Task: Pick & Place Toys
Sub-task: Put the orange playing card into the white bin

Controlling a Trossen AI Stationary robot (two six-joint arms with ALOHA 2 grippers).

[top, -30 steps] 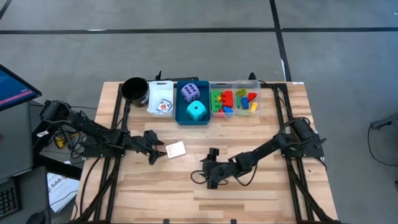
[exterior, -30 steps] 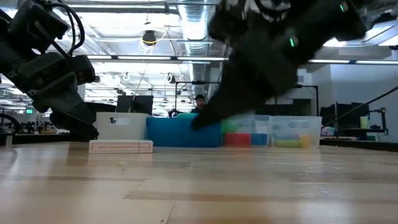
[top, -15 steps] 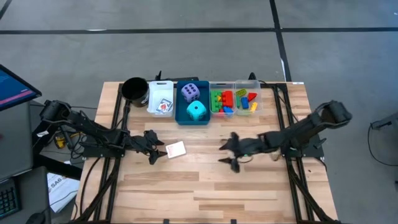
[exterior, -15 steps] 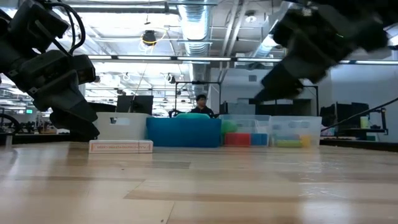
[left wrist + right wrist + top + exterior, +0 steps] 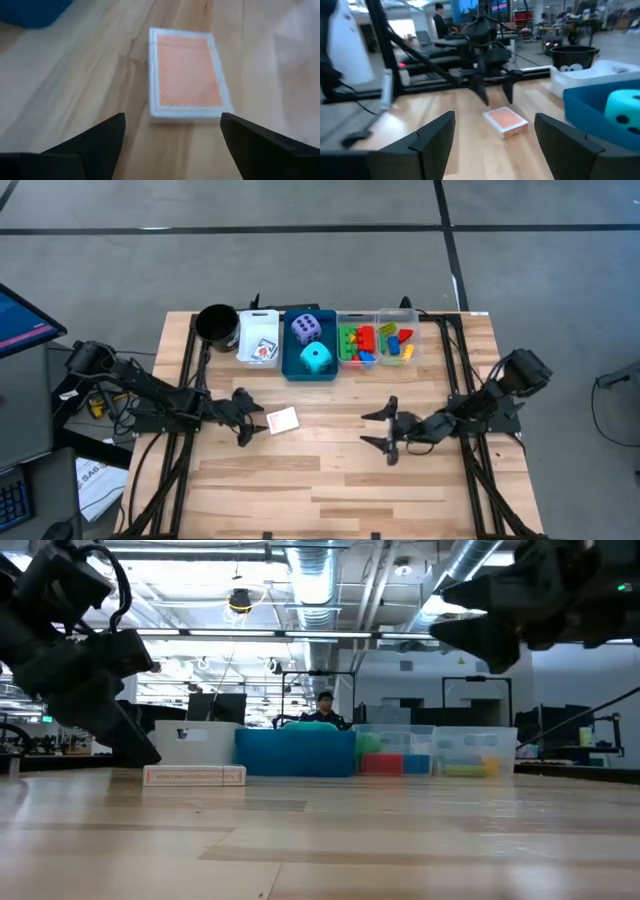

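We counted one deck of cards flat on the table, just ahead of the left gripper, whose fingers were spread. Two dice, purple and cyan, sat in the blue bin. The right gripper hovered mid-table, fingers spread, holding nothing.

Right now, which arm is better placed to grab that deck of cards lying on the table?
Left. The left gripper sits open right beside the card deck, fingers facing it. The right gripper is open too, but farther off.
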